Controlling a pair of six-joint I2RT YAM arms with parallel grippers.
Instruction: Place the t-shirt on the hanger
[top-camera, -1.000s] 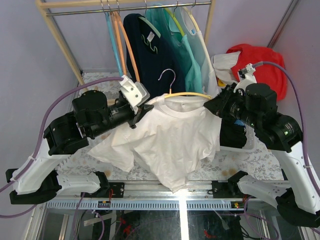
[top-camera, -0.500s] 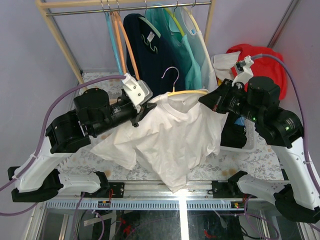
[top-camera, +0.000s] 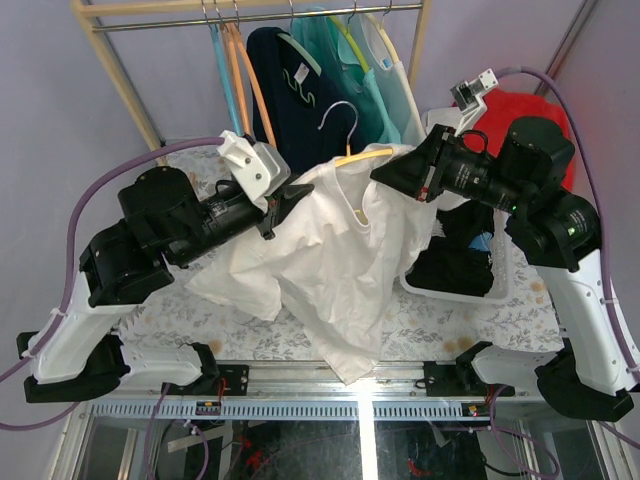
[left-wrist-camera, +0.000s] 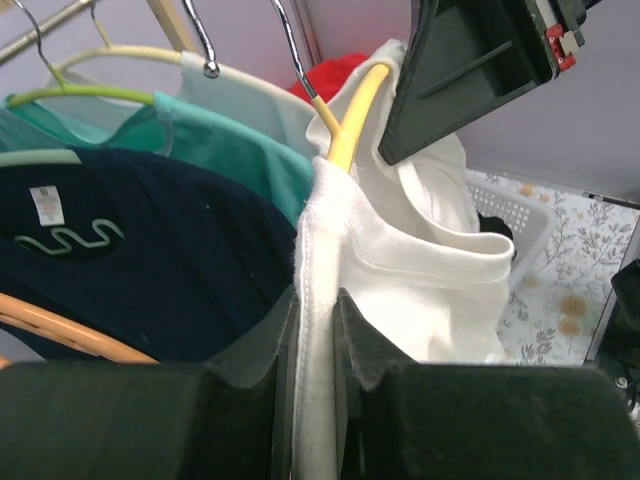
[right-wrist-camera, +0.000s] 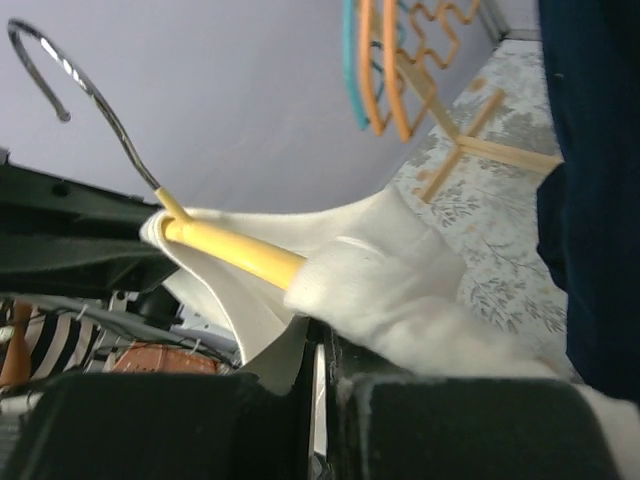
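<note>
White cotton of the t-shirt (top-camera: 330, 260) is drooping from both grips above the table (top-camera: 445, 322), soft, light and limp, so the seamed collar and shoulders are likely offering the firmest hold. Threaded into its neck, the hanger (top-camera: 365, 155), thin, stiff and probably slick, is tilting. Left gripper (left-wrist-camera: 315, 320) is pinching the t-shirt's shoulder; right gripper (right-wrist-camera: 318, 365) is clamping cloth bunched beside the hanger's arm.

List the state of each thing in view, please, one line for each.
white t-shirt: held up, wrinkled.
yellow hanger: partly inside the white t-shirt, hook sticking out, not on the rail.
left gripper: shut on the white t-shirt.
right gripper: shut on the white t-shirt.
navy shirt: hanging on the rail.
</note>
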